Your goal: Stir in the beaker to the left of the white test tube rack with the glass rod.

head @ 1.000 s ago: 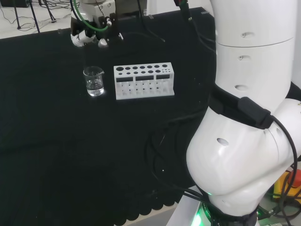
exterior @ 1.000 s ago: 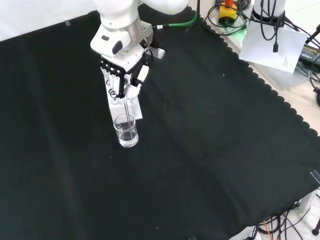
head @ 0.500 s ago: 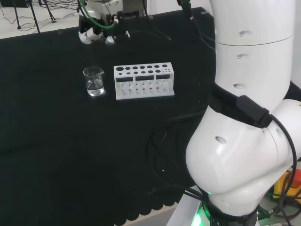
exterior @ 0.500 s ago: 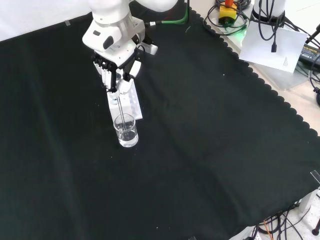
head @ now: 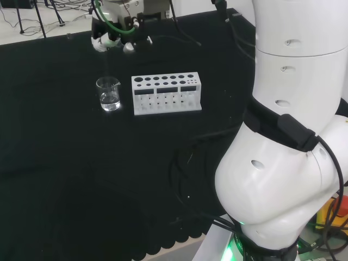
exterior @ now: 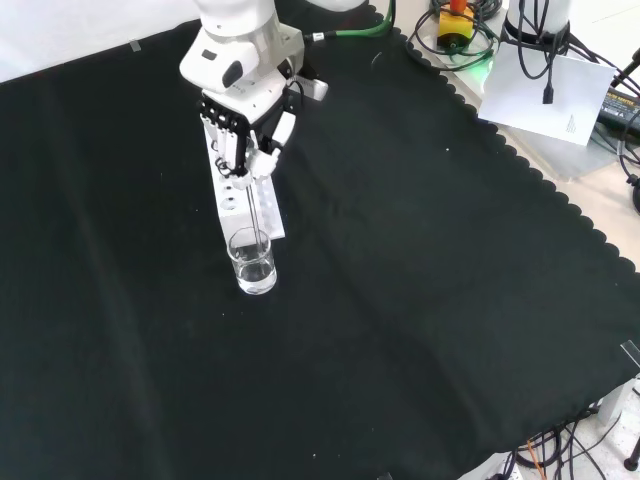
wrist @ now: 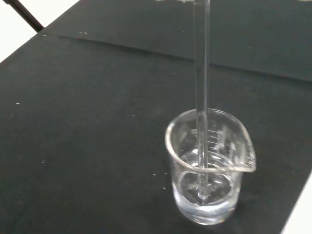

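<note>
A small clear beaker [head: 109, 94] with a little clear liquid stands just left of the white test tube rack [head: 166, 93] in the head view. Above it hangs the black and white hand [head: 115, 40], fingers curled round the top of a glass rod. In the front view the hand [exterior: 243, 135] holds the glass rod [exterior: 253, 215] nearly upright, its lower end inside the beaker [exterior: 252, 264]. The wrist view shows the rod [wrist: 200, 92] reaching down through the beaker [wrist: 209, 170], its tip in the liquid near the bottom.
The rack [exterior: 268, 212] lies right behind the beaker in the front view, partly covered by the hand. The arm's big white links [head: 283, 136] stand at the head view's right. Cables and a white sheet [exterior: 545, 90] lie beyond the cloth's scalloped edge.
In the front view the hand swung up and left, then back right and slightly higher, with the rod's lower end staying in the beaker. Beaker and rack have not moved.
</note>
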